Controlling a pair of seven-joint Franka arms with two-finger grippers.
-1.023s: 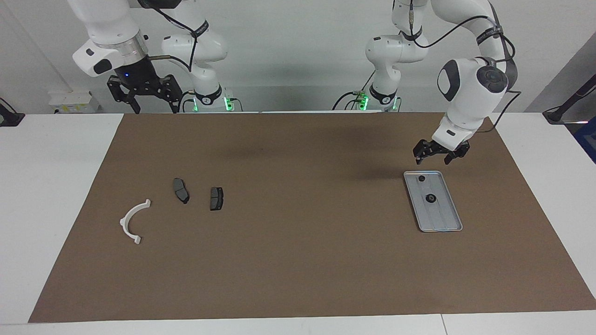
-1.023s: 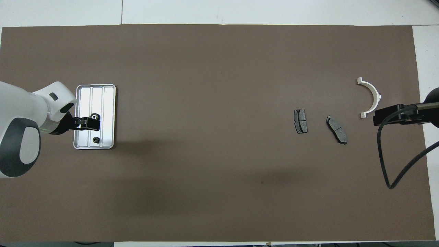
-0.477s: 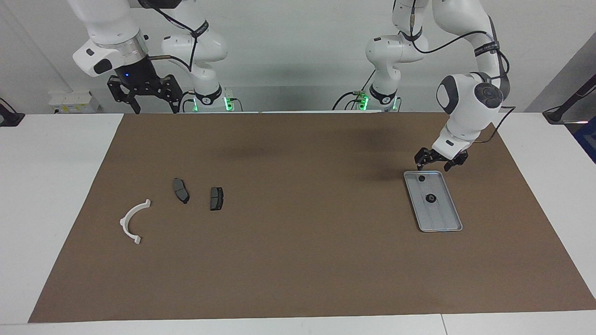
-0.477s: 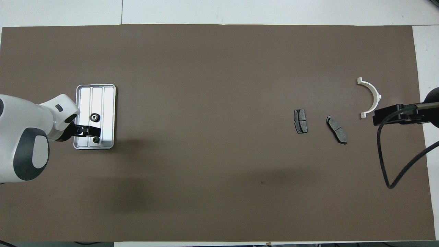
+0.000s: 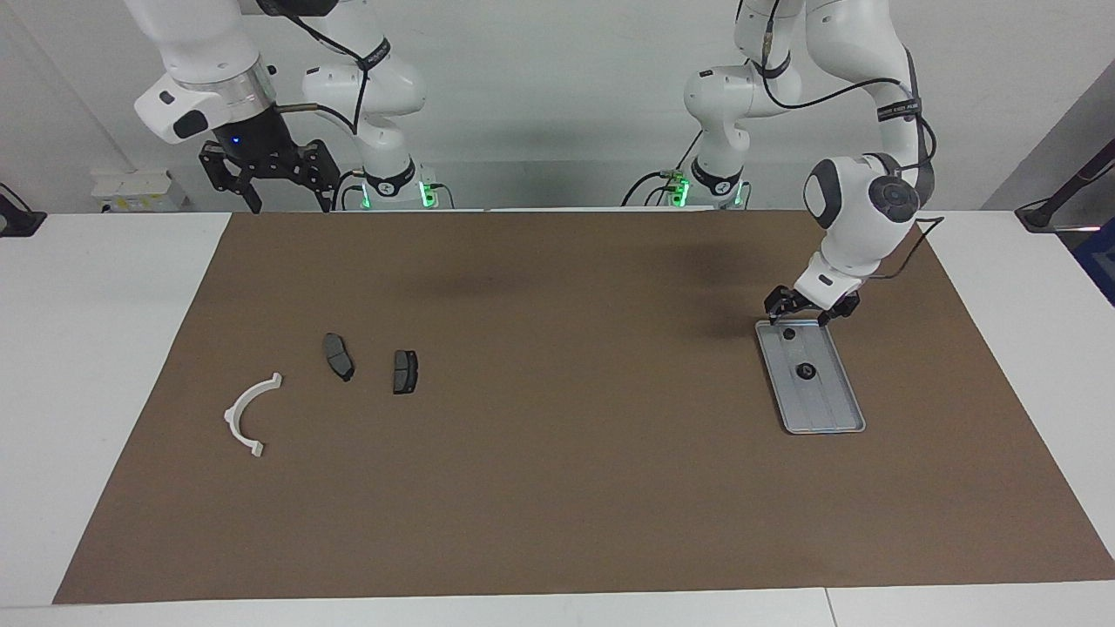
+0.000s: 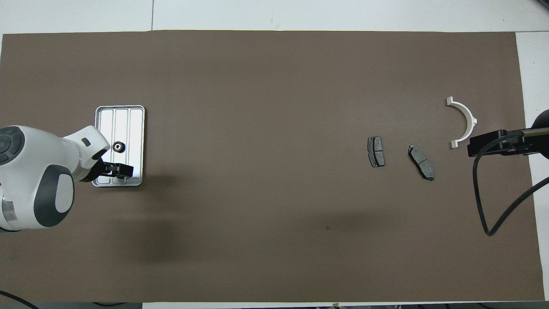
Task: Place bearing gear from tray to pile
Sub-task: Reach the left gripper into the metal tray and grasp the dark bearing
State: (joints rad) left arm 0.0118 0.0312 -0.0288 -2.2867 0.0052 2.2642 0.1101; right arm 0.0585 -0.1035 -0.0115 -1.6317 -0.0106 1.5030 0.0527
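Count: 1 tray (image 5: 814, 409); 2 small black parts in it; 2 pads; 1 white arc (image 5: 246, 412); 2 arms.

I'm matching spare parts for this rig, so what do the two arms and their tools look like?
Both arms are glossy white with rounded segments and dark grey round joint caps. Black cables run along the outside of each arm. The left tool is small, black and two-fingered. The right tool is black with perforated outer links, under a silver ring and a black body showing a small blue light. Green lights glow at both bases.

Left gripper (image 5: 807, 311) low, jaws open, arm bent down; right gripper (image 5: 270, 178) raised, open, waiting.
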